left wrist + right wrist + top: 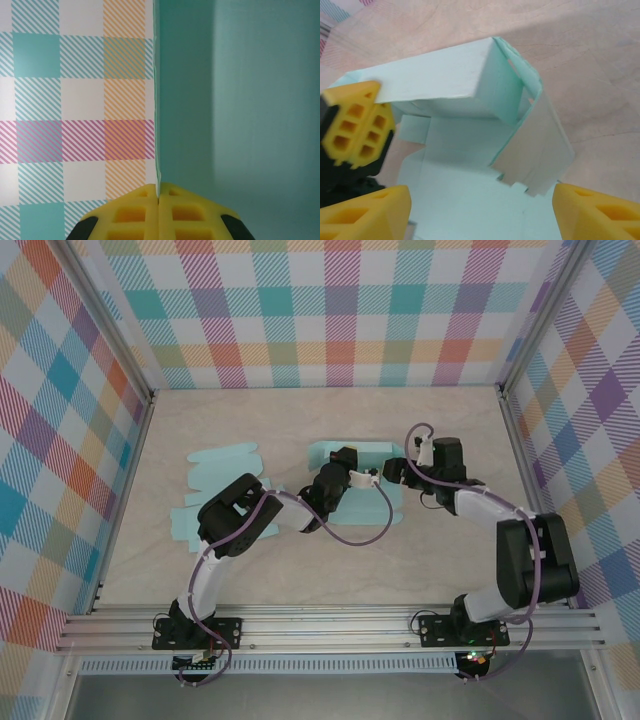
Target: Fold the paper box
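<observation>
The pale teal paper box (372, 452) lies partly folded in the middle of the table. My left gripper (347, 457) reaches in from the left. Its yellow pads (145, 210) are shut on the thin edge of an upright box wall (235, 100). My right gripper (385, 475) hovers over the box's right side, open, with yellow fingertips (370, 210) wide apart above the flat box floor (465, 200). One long wall (435, 75) is folded up, and a side flap (535, 150) stands tilted beside it. The left gripper's pads (357, 122) show near the wall's middle.
Another flat teal paper cutout (222, 460) lies on the table to the left, partly under the left arm. Checkered walls (60, 440) enclose the table on three sides. An aluminium rail (330, 625) carrying both arm bases runs along the near edge.
</observation>
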